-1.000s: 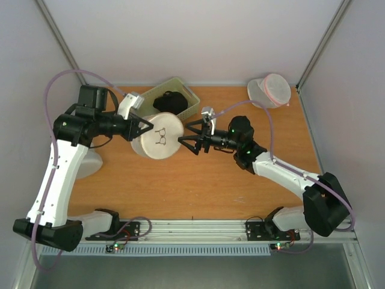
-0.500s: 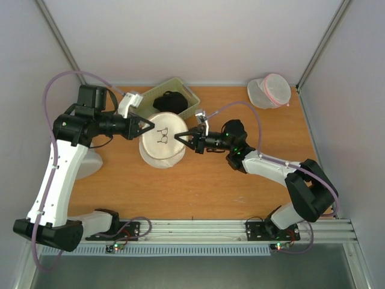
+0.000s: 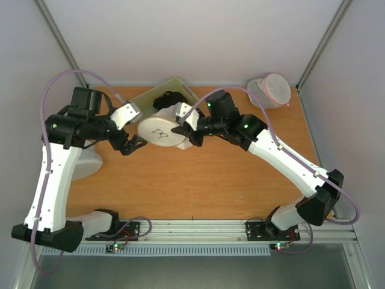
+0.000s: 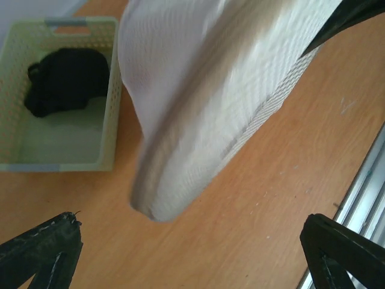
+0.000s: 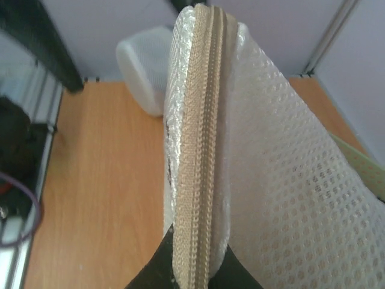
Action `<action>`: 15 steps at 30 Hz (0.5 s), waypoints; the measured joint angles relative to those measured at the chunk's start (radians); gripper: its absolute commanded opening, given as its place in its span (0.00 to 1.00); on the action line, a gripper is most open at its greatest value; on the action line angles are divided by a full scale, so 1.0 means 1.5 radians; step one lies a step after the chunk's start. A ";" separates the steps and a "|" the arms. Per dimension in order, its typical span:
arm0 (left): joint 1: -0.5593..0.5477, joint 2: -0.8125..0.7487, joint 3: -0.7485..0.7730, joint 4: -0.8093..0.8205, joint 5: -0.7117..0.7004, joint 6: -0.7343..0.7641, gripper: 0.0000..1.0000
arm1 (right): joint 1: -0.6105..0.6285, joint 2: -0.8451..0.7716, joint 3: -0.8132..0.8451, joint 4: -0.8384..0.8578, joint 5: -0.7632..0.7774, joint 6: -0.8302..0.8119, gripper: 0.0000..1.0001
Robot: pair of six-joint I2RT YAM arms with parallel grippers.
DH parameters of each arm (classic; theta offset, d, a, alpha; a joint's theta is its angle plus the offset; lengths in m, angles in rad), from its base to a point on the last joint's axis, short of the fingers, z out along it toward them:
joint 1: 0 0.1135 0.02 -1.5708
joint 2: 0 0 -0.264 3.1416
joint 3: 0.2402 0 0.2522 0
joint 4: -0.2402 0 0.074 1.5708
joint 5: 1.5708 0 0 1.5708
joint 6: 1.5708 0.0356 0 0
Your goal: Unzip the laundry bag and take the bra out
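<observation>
Beside the released left claw (image 3: 133,144), the laundry bag (image 3: 157,131) hangs — its zip edge grasped by the right claw (image 3: 182,129).

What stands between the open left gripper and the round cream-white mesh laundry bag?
Nothing visible does. The left gripper faces the round cream-white mesh laundry bag across an open gap, while the right gripper holds its zipped edge.
</observation>
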 measured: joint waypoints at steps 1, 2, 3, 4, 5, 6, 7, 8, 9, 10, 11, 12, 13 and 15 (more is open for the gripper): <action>-0.001 0.002 0.021 -0.019 -0.004 0.033 0.99 | 0.018 0.003 0.028 -0.051 0.029 -0.037 0.01; -0.003 0.003 0.036 -0.034 -0.003 0.057 0.99 | 0.032 0.007 0.048 -0.088 0.051 -0.065 0.01; -0.008 0.004 0.048 -0.050 0.002 0.082 0.99 | 0.042 0.012 0.065 -0.121 0.068 -0.088 0.01; -0.015 0.004 0.056 -0.065 0.011 0.106 0.98 | 0.052 0.018 0.079 -0.149 0.081 -0.106 0.01; -0.022 0.003 0.058 -0.075 0.018 0.122 0.98 | 0.062 0.026 0.092 -0.174 0.094 -0.123 0.01; -0.027 0.003 0.057 -0.083 0.023 0.135 0.97 | 0.070 0.035 0.105 -0.198 0.106 -0.140 0.01; -0.034 0.003 0.051 -0.087 0.027 0.143 0.96 | 0.077 0.042 0.115 -0.216 0.115 -0.151 0.01; -0.038 0.003 0.043 -0.088 0.028 0.149 0.94 | 0.083 0.050 0.124 -0.231 0.120 -0.161 0.01; -0.041 0.004 0.034 -0.088 0.027 0.153 0.91 | 0.090 0.061 0.137 -0.251 0.127 -0.173 0.01; -0.043 0.005 0.024 -0.087 0.027 0.156 0.85 | 0.093 0.069 0.149 -0.264 0.132 -0.182 0.01; -0.045 0.005 0.015 -0.086 0.025 0.157 0.82 | 0.098 0.079 0.166 -0.279 0.135 -0.191 0.01; -0.046 0.006 0.009 -0.087 0.025 0.157 0.81 | 0.101 0.085 0.178 -0.287 0.135 -0.197 0.01; -0.045 0.007 0.005 -0.086 0.026 0.159 0.81 | 0.104 0.090 0.188 -0.293 0.135 -0.204 0.01; -0.046 0.009 -0.002 -0.087 0.035 0.159 0.81 | 0.105 0.094 0.202 -0.300 0.135 -0.214 0.01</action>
